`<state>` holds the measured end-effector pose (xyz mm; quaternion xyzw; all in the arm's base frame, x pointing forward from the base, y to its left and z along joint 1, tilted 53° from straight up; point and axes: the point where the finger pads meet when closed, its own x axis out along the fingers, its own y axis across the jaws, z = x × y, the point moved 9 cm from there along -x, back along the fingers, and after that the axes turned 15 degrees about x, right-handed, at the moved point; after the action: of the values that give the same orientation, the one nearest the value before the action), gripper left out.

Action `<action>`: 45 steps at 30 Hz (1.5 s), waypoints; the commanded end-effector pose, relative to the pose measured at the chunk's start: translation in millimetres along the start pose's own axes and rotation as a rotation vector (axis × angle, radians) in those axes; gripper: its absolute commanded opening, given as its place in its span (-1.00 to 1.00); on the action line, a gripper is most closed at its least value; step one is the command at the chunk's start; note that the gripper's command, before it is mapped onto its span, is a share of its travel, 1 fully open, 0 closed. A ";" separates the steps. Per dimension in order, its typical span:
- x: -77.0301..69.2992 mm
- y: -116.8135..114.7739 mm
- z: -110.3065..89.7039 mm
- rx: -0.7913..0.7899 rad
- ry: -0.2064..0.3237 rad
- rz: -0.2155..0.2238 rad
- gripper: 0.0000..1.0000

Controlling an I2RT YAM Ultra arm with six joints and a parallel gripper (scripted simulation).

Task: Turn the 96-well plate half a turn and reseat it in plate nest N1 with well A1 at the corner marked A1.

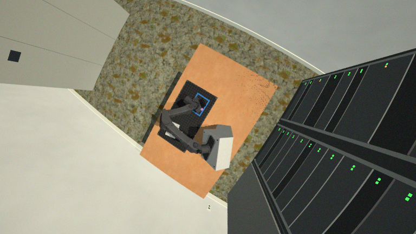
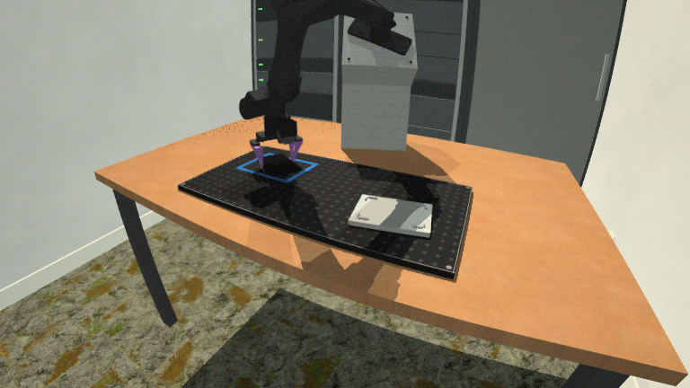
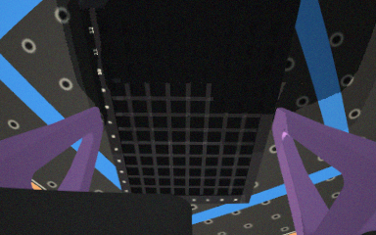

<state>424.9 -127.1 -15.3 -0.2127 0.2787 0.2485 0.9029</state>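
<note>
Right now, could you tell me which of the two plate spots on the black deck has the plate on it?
The blue-taped outline B1, under the open hand, holds the dark plate. The pale nest N1, farther along the deck, has no plate.

The hand (image 2: pixel 275 150) is hanging open directly over the 96-well plate (image 2: pixel 277 164), its purple fingers standing off either long side with gaps showing. The grey pedestal (image 2: pixel 375 109) is blocking the table's (image 2: pixel 534 241) far side. Between the blue B1 outline (image 2: pixel 252 171) and plate nest N1 (image 2: pixel 390 216), bare perforated deck (image 2: pixel 315 200) is lying open.
</note>
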 end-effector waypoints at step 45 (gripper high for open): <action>-81.1 -3.4 -5.3 0.014 -0.001 -0.002 1.00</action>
<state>371.6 -151.8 34.0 -0.2179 0.2748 0.2461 0.9036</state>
